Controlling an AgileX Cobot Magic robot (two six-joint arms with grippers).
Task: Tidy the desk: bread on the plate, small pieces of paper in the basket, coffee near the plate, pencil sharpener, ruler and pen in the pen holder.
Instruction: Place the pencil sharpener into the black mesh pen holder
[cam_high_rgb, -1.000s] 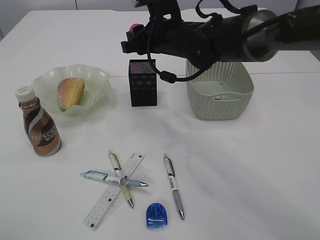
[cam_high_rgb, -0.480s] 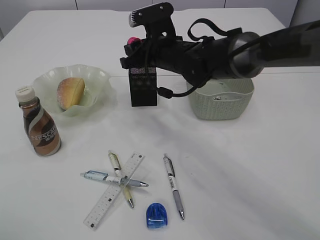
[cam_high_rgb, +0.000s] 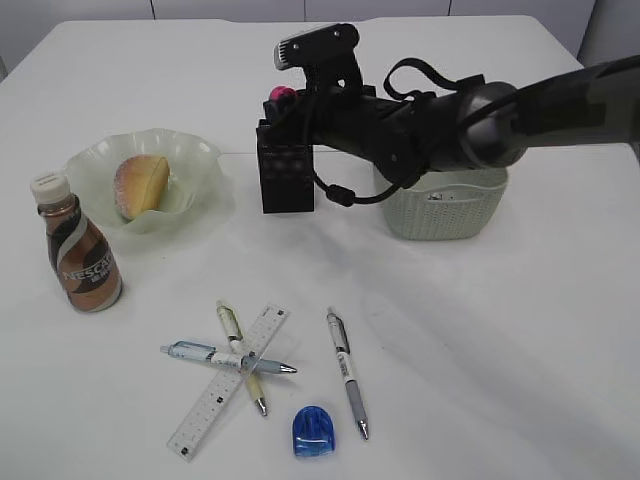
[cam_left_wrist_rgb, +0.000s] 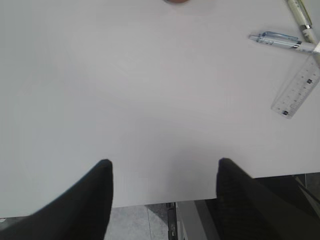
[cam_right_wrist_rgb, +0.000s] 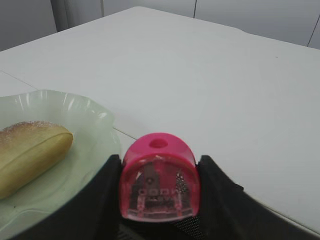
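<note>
Now, reading every place off the pen holder, largest thing first:

Tabletop (cam_high_rgb: 480, 350): you have the plain white surface with the loose stationery lying well in front of the pen holder.
Basket (cam_high_rgb: 455, 210): it sits just right of the pen holder; you can make out only one small item inside, too small to name.
Plate (cam_high_rgb: 195, 155): it stands left of the pen holder and already carries the bread (cam_high_rgb: 140, 186).
Coffee (cam_high_rgb: 78, 245): it stands upright further left and nearer you, close beside the plate.
Pen holder (cam_high_rgb: 286, 178): it stands upright; what it holds cannot be seen from here.
Ruler (cam_high_rgb: 228, 382): it lies in front of the pen holder, crossed with two pens (cam_high_rgb: 230, 357); a third pen (cam_high_rgb: 346, 370) lies apart to its right.
Blue sharpener (cam_high_rgb: 313, 431): it lies nearest you, just right of the ruler's near end.
Pink pencil sharpener (cam_right_wrist_rgb: 159, 182): it hangs just above the pen holder's opening.
Right claw (cam_right_wrist_rgb: 159, 192): it is clenched on the pink pencil sharpener.
Left claw (cam_left_wrist_rgb: 162, 190): it is released and empty, over bare tabletop.
Step in hand: you are dropping the pink sharpener into the pen holder.
Next move: centre it over the opening, then let go.
</note>
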